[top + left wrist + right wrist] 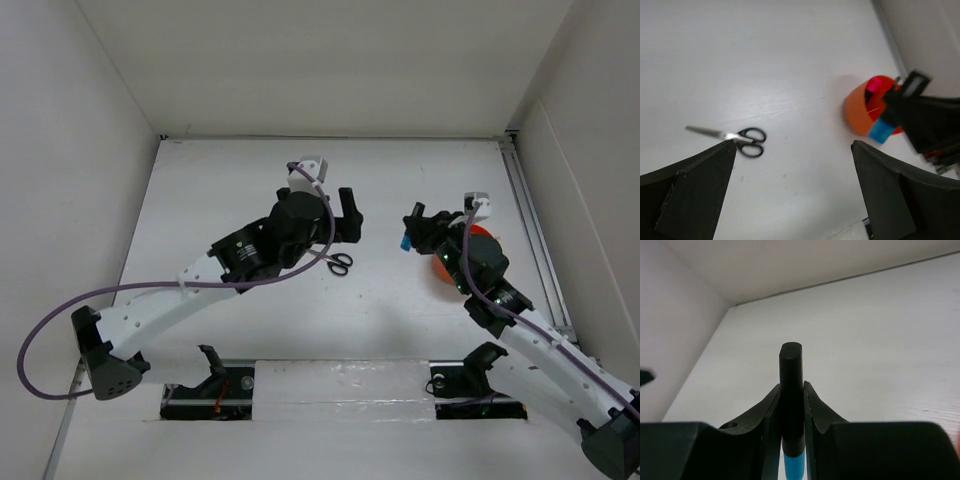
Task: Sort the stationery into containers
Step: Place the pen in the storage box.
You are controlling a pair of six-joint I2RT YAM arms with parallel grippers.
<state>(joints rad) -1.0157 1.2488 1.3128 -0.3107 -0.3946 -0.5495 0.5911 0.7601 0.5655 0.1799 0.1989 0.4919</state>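
White table [250, 180]: right gripper [791, 390] clamps blue-capped marker [791, 357] near orange cup [857, 112]; left gripper [792, 144] wide.

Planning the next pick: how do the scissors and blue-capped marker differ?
The scissors lie flat on the table, untouched; the blue-capped marker is clamped in the right gripper. The scissors lie away from the orange cup; the marker is beside it. Both are outside it.

No text was readable in any view, no labels, no brand names, no numbers, no signs could be made out
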